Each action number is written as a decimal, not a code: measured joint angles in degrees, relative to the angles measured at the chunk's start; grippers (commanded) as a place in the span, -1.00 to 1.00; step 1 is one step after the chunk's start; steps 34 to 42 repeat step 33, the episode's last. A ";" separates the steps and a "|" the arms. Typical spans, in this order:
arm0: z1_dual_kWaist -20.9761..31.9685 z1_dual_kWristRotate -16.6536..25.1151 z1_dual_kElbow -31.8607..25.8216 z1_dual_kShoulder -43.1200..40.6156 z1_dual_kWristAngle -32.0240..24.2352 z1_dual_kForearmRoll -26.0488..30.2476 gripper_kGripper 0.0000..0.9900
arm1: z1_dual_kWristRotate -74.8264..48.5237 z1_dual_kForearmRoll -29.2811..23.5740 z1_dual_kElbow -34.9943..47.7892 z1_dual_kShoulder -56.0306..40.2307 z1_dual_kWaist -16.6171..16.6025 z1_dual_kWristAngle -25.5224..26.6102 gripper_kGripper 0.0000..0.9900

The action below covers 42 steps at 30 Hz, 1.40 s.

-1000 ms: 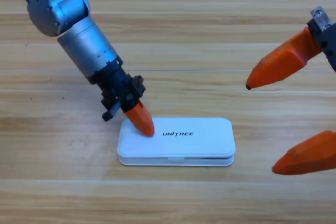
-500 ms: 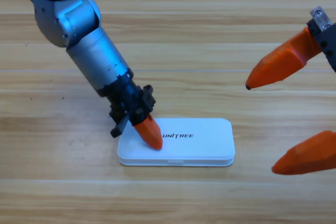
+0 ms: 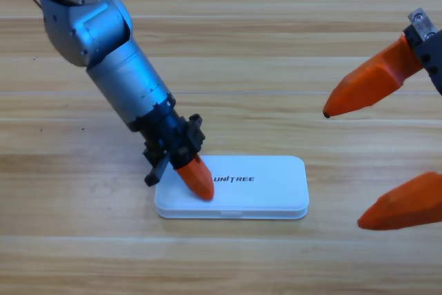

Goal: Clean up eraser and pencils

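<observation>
High view: the white case point(image 3: 231, 187) lies flat and lid-up on the wooden table point(image 3: 290, 46), "UNITREE" print up. The left gripper point(image 3: 197, 179) slants down from the upper left w/ its orange tip on the lid's left part, prob. pressing it to seat the lid, judging by the closed seam along the front edge. Jaws read as one orange wedge, so pressed together, nothing pinched. The eraser and the pencils are not visible anywhere on the table; likely inside the case, but that can't be confirmed. The right gripper point(image 3: 366, 160) waits at the right edge, jaws spread wide, holding nothing, well apart from the case.

Room: bare wood on all sides of the case; free lift path up and back for the left arm.
</observation>
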 measured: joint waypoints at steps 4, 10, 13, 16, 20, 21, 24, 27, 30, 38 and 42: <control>-0.02 0.00 0.85 -0.71 0.38 -0.51 -1.00 | 0.00 0.00 0.00 0.00 0.00 0.00 0.96; -0.22 -1.04 -3.33 -3.39 4.20 8.58 -0.97 | 0.00 0.00 0.00 0.00 0.00 0.00 0.96; -0.23 -1.05 -10.38 -7.40 7.12 16.63 0.97 | 0.00 0.00 0.00 0.00 0.00 0.00 0.96; -0.29 -2.19 -15.75 -14.70 7.69 22.04 1.00 | 0.01 0.00 0.00 0.00 0.00 0.00 0.96; -1.69 -8.28 -16.98 -27.16 7.62 23.07 1.00 | 0.01 0.00 0.00 0.00 0.00 0.00 0.96; -2.50 -9.69 -16.63 -29.98 7.51 23.07 1.00 | 0.01 0.00 0.00 0.00 0.00 0.00 0.96; -5.64 -12.80 -13.80 -36.63 7.26 23.16 1.00 | 0.02 0.00 0.00 0.00 0.00 0.00 0.96; -8.01 -14.78 -11.12 -40.05 7.19 23.22 1.00 | 0.05 0.00 0.00 0.00 0.00 0.00 0.96; -9.35 -15.66 -9.28 -40.78 7.19 23.22 1.00 | 0.06 0.00 0.00 0.00 0.00 0.00 0.96; -9.70 -15.85 -6.98 -40.81 7.19 22.81 1.00 | 0.06 0.00 0.00 0.00 0.00 0.00 0.96; -9.70 -15.85 -6.98 -40.81 7.19 22.81 1.00 | 0.06 0.00 0.00 0.00 0.00 0.00 0.96</control>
